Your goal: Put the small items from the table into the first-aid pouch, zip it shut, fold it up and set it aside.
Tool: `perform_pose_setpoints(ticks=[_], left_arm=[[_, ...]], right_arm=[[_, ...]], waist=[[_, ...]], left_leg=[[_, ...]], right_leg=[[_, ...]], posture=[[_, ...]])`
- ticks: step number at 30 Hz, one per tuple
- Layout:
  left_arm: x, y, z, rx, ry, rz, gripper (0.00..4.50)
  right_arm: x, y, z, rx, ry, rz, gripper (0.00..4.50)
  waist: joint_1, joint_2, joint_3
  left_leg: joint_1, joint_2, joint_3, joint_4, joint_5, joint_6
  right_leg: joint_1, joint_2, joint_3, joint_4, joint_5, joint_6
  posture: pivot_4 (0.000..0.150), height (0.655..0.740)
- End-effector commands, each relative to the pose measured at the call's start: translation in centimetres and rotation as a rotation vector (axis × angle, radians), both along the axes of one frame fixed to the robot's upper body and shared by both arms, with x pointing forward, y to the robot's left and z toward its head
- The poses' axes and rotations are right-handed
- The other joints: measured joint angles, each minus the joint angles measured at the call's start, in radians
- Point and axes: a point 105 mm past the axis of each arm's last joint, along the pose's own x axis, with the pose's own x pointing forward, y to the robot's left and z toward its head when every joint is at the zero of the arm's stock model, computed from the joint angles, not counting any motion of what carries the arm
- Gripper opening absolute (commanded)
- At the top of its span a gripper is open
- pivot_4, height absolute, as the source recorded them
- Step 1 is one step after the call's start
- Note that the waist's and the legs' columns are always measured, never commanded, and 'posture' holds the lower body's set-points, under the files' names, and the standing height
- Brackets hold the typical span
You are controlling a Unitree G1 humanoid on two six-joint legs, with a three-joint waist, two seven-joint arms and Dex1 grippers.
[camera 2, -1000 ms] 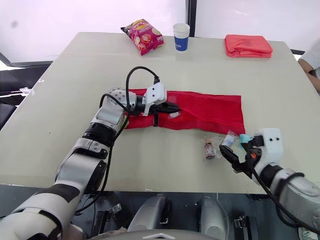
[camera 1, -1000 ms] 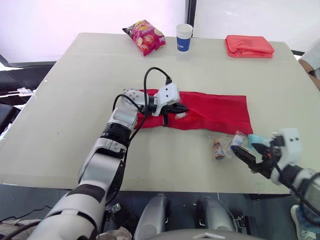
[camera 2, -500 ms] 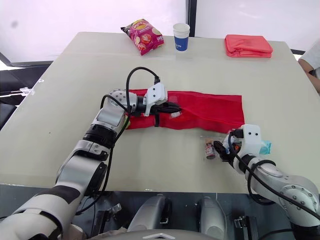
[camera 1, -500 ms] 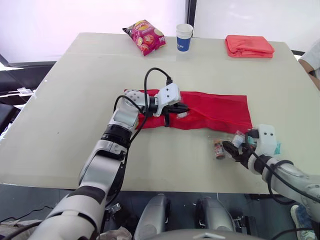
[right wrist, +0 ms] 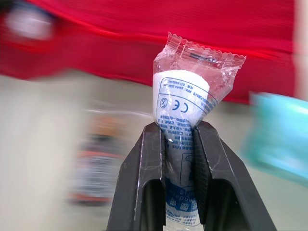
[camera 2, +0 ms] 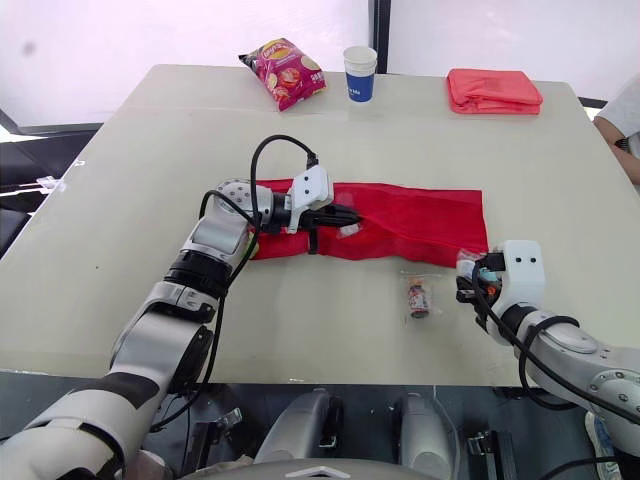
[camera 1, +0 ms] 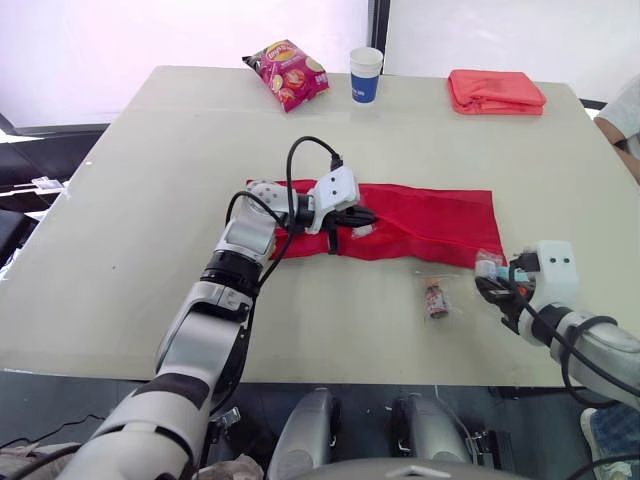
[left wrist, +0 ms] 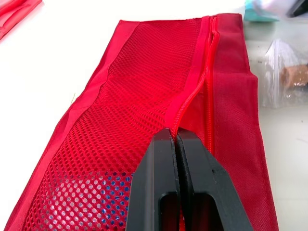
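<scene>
Red mesh zip pouch [camera 1: 430, 222] lying flat, zip lip pinched by left gripper [left wrist: 175, 137]. Clear-wrapped white bandage roll [right wrist: 185, 96] clamped in right gripper [right wrist: 178, 126] beside pouch's right end. Clear plastic sachet [camera 1: 436, 296] not yet packed; zipping, folding pending.

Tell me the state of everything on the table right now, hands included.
first-aid pouch: unfolded flat, zip partly open
left hand: shut on the pouch's zip edge
right hand: shut on bandage packet
bandage packet: sealed, gripped upright
small bagged item: lying loose, untouched
paper cup: upright
second red pouch: folded
</scene>
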Motion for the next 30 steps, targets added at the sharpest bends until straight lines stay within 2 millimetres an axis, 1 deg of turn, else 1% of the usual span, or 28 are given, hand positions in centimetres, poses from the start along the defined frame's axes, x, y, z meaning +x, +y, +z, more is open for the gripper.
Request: perform_pose_setpoints(ticks=[1,2,6,7,10,13,19,26,30], left_arm=[[-0.1,-0.8,1.6,-0.054,-0.025,-0.021,0.00],[-0.1,-0.8,1.6,-0.055,-0.024,-0.021,0.00],[-0.3,-1.2,1.6,-0.056,-0.025,-0.038,0.00],[-0.3,-1.3,1.6,-0.056,-0.026,-0.039,0.00],[-0.7,-1.5,1.7,-0.059,-0.028,-0.054,0.00],[-0.9,-1.5,1.5,-0.054,-0.025,-0.060,0.00],[-1.4,-1.6,1.2,-0.049,-0.025,-0.071,0.00],[-1.7,-1.9,1.0,-0.051,-0.023,-0.078,0.00],[-1.8,-1.9,1.0,-0.051,-0.022,-0.078,0.00]], right_arm=[[1.1,3.8,2.1,0.150,-0.044,0.128,0.19],[1.4,4.0,2.1,0.151,-0.038,0.129,0.19],[3.7,6.3,0.0,0.118,0.023,0.172,0.19],[4.0,6.5,-0.2,0.114,0.028,0.176,0.19],[6.1,7.6,-1.3,0.101,0.055,0.166,0.19],[7.3,8.5,-1.2,0.102,0.047,0.173,0.19],[9.0,9.3,-1.1,0.105,0.030,0.159,0.19],[9.9,11.8,-1.6,0.022,0.006,0.245,0.19],[10.6,12.2,-1.3,-0.036,-0.040,0.271,0.19]], waist=[[-0.008,0.000,0.000],[-0.009,0.000,0.000],[-0.011,0.000,0.000],[-0.011,0.000,0.000],[-0.014,0.000,0.000],[-0.014,0.000,0.000],[-0.015,0.000,0.000],[-0.017,0.001,0.000],[-0.018,0.001,0.000]], left_leg=[[0.000,0.000,0.000,0.000,0.000,0.000],[0.001,0.000,0.000,0.000,0.000,0.000],[-0.001,-0.001,0.000,0.000,0.000,0.000],[-0.001,-0.001,0.000,0.000,0.000,0.000],[-0.001,-0.001,0.000,0.000,0.000,0.000],[-0.001,-0.001,0.000,0.000,0.000,0.000],[-0.001,-0.001,0.000,0.000,0.000,0.000],[-0.001,-0.001,0.000,0.000,0.000,0.000],[0.000,-0.001,0.000,0.000,0.000,0.000]], right_leg=[[0.000,0.000,0.000,0.000,0.000,0.000],[0.000,0.000,0.000,0.001,0.000,0.000],[0.000,-0.001,-0.001,0.000,0.000,0.000],[0.000,-0.001,-0.001,0.000,0.000,0.000],[0.000,0.000,-0.001,0.000,0.000,0.000],[-0.001,0.000,-0.001,0.001,0.000,0.000],[-0.001,0.000,-0.001,0.005,0.000,0.000],[-0.002,0.000,0.000,0.005,0.000,0.000],[-0.002,0.000,0.000,0.005,0.000,0.000]], posture=[[0.150,0.7395],[0.150,0.7395],[0.150,0.7395],[0.150,0.7395],[0.150,0.7395],[0.150,0.7395],[0.150,0.7395],[0.150,0.7395],[0.150,0.7395]])
